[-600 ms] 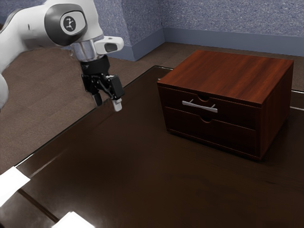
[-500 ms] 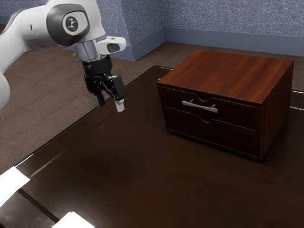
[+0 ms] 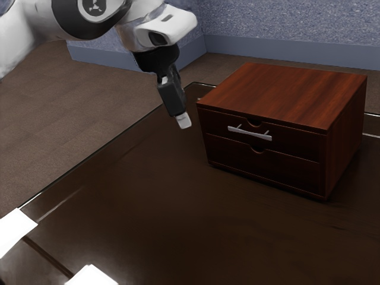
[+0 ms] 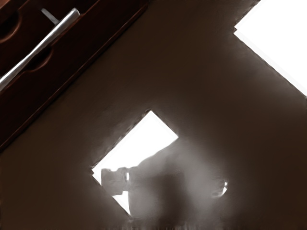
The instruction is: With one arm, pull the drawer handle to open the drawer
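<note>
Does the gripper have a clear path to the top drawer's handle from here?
Probably yes. The gripper hangs beside the cabinet, and nothing stands between it and the silver handle, which sticks out from the drawer front.

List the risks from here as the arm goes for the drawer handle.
The black hand hangs beside the dark red wooden cabinet's front corner, apart from the thin silver bar handle; moving straight across may clip that corner.
The handle sits close to the upper drawer front, so a slightly off approach might miss it.
The cabinet rests on the glossy dark table; pulling might drag it whole.
</note>
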You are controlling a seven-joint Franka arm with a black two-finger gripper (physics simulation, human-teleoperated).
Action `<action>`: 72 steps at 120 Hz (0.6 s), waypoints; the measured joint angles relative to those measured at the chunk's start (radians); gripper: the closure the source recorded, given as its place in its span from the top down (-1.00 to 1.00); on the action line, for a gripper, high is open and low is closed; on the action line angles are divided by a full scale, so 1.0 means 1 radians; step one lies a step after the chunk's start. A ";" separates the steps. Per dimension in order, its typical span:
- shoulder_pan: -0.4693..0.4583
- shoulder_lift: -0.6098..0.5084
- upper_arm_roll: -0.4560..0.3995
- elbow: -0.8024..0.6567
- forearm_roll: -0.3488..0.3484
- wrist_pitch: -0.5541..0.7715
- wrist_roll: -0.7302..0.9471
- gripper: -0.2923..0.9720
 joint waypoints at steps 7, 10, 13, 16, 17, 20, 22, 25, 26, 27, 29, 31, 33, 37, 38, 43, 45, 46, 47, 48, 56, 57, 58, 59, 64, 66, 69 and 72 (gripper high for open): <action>-0.041 0.000 -0.001 -0.052 0.028 0.029 0.068 0.53; -0.056 0.000 -0.001 -0.068 0.039 0.041 0.095 0.53; -0.070 -0.003 0.001 -0.087 0.048 0.054 0.122 0.53; -0.082 -0.006 0.003 -0.107 0.056 0.067 0.147 0.53; -0.085 -0.008 0.004 -0.116 0.058 0.072 0.155 0.53; -0.092 -0.017 0.006 -0.146 0.064 0.088 0.180 0.53; -0.095 -0.025 0.007 -0.167 0.068 0.099 0.195 0.53; -0.097 -0.038 0.008 -0.197 0.072 0.114 0.218 0.53; -0.097 -0.042 0.008 -0.205 0.073 0.120 0.225 0.53; -0.097 -0.046 0.008 -0.215 0.074 0.125 0.233 0.53; -0.097 -0.054 0.009 -0.233 0.076 0.135 0.247 0.53; -0.097 -0.064 0.009 -0.252 0.078 0.146 0.261 0.53; -0.097 -0.074 0.009 -0.269 0.079 0.157 0.274 0.54; -0.096 -0.089 0.009 -0.299 0.081 0.177 0.300 0.54; -0.096 -0.092 0.009 -0.305 0.082 0.181 0.306 0.54; -0.095 -0.106 0.009 -0.331 0.083 0.205 0.336 0.54; -0.094 -0.112 0.010 -0.344 0.084 0.214 0.347 0.54; -0.094 -0.116 0.010 -0.352 0.084 0.220 0.353 0.54; -0.094 -0.120 0.010 -0.360 0.084 0.225 0.358 0.54; -0.093 -0.124 0.010 -0.366 0.084 0.230 0.364 0.54; -0.092 -0.141 0.010 -0.402 0.085 0.267 0.407 0.54; -0.092 -0.142 0.010 -0.405 0.085 0.272 0.412 0.54; -0.091 -0.143 0.010 -0.409 0.084 0.276 0.418 0.54; -0.091 -0.144 0.010 -0.412 0.084 0.281 0.423 0.54; -0.091 -0.146 0.009 -0.428 0.083 0.304 0.452 0.54; -0.090 -0.146 0.009 -0.434 0.082 0.314 0.463 0.54; -0.090 -0.144 0.008 -0.442 0.082 0.332 0.480 0.54; -0.089 -0.141 0.006 -0.448 0.081 0.350 0.496 0.54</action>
